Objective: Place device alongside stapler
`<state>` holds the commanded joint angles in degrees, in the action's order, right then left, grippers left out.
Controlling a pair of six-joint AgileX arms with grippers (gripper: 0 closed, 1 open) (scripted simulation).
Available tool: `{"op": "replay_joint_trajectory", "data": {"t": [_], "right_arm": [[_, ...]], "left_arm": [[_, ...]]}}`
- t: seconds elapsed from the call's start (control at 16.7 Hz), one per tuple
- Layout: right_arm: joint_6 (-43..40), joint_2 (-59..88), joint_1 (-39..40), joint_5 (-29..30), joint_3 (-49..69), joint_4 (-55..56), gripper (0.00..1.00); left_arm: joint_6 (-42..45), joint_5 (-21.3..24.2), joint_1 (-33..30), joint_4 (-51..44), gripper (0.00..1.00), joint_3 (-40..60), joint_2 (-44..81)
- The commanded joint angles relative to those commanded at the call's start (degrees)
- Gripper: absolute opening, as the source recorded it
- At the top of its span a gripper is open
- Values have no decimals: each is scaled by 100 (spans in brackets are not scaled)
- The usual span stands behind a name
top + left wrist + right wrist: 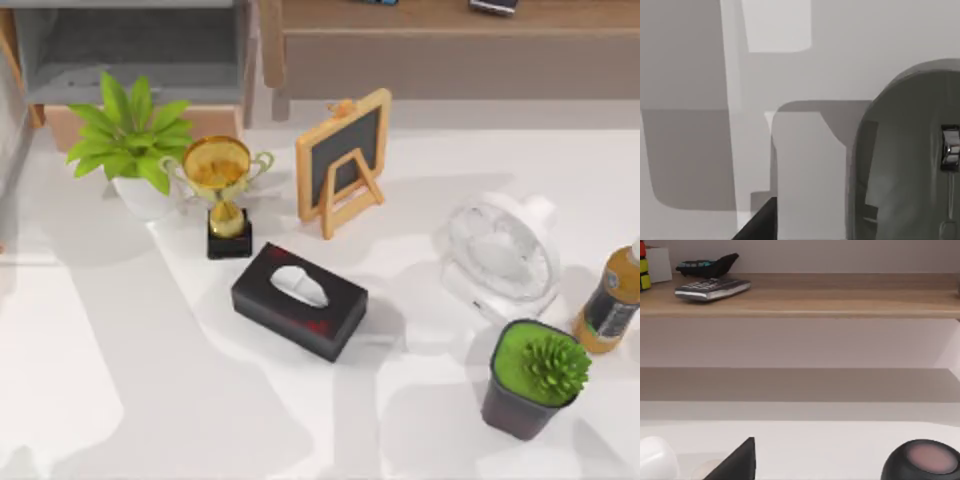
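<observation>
A flat silver-grey device with rows of keys (712, 289) lies on the wooden shelf (840, 302) behind the table. Just behind it on the same shelf sits a black stapler with teal marks (707, 265); the two are close together. In the top view the device (495, 5) shows at the shelf's upper edge. A dark part of my right gripper (737, 462) juts in low in the right wrist view, well short of the shelf. A dark part of my left gripper (757, 222) hangs over grey surfaces.
On the white table (420, 420) stand a leafy plant (130, 135), gold trophy (220, 195), small chalkboard (343, 160), black tissue box (300, 300), white fan (500, 255), bottle (612, 305) and potted succulent (535, 378). A colour cube (644, 270) sits on the shelf.
</observation>
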<state>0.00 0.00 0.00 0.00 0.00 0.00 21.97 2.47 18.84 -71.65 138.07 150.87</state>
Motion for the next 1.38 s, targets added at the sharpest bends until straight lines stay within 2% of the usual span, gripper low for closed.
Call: {"op": "replay_joint_trajectory", "data": {"t": [0.54, 1.14, 1.38], "right_arm": [[0, 0, 0, 0, 0, 0, 100], [0, 0, 0, 0, 0, 0, 100], [0, 0, 0, 0, 0, 0, 100]], "left_arm": [[0, 0, 0, 0, 2, 0, 0], [9, -3, 18, -1, 0, 1, -3], [-12, 44, 72, -75, 0, -133, -385]]}}
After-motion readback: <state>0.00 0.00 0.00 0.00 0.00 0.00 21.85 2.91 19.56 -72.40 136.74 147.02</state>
